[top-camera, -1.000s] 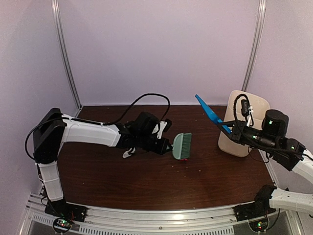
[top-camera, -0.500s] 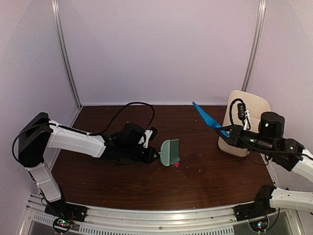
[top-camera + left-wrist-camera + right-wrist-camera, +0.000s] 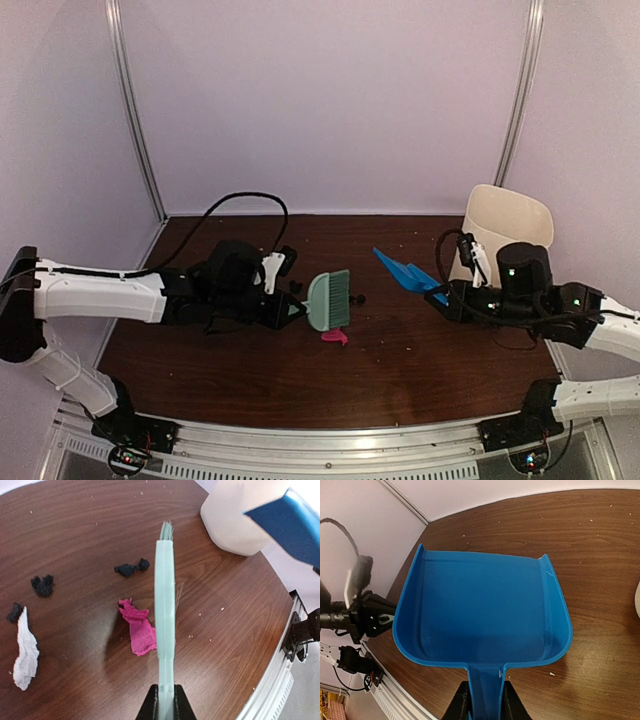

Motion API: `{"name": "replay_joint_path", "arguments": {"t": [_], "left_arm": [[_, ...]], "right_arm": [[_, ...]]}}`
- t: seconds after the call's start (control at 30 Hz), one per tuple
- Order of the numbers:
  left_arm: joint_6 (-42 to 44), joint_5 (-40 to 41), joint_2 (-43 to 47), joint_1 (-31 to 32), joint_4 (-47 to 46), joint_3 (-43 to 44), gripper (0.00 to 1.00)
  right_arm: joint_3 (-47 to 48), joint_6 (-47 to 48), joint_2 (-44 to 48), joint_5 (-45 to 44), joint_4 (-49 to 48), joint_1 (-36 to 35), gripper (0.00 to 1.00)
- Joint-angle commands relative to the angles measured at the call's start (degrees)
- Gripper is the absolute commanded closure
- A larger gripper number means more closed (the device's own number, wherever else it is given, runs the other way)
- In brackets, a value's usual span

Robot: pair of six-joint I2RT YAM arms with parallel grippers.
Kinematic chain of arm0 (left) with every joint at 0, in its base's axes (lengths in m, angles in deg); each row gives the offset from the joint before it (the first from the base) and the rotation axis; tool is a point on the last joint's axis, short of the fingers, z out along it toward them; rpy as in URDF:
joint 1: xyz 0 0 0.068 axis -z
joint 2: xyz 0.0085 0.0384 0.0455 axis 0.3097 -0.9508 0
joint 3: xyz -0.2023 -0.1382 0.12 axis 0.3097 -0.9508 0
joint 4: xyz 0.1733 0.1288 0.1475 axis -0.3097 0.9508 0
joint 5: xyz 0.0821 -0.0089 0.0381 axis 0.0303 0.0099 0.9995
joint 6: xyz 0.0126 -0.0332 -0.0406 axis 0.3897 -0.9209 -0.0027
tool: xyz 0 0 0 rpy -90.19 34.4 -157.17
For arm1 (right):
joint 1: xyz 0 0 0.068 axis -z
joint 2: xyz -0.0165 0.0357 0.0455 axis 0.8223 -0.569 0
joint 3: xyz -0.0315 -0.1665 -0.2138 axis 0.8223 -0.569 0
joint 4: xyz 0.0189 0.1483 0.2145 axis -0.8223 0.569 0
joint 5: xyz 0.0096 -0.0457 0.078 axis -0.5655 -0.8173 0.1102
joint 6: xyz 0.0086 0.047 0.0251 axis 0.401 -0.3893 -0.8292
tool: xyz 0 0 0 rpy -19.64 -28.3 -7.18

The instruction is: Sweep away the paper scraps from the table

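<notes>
Just beside brush (image 3: 165, 605) edge, magenta scrap (image 3: 140, 635).

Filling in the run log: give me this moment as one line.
left gripper: shut on brush | right gripper: shut on dustpan | dustpan: empty | pink scrap: on table beside brush

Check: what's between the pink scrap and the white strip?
Nothing. Only bare table lies between the pink scrap and the white strip, as the left wrist view shows.
</notes>
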Motion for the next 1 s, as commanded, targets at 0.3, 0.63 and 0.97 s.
{"name": "replay_joint_path", "arguments": {"t": [0.3, 0.63, 0.97], "left_arm": [[17.63, 15.03, -6.49, -2.25, 3.97, 17.13, 1.00], [35.00, 11.07, -24.86, -6.35, 7.73, 33.88, 1.00], [41.57, 4.44, -35.29, -6.86, 19.34, 45.30, 1.00]], "right_arm": [[-1.02, -4.03, -5.27, -10.49, 11.10, -12.77, 1.00], [-4.24, -7.77, -12.80, -17.38, 8.73, -21.66, 1.00], [-1.72, -5.29, -31.05, -24.64, 4.05, -22.05, 1.00]]}}
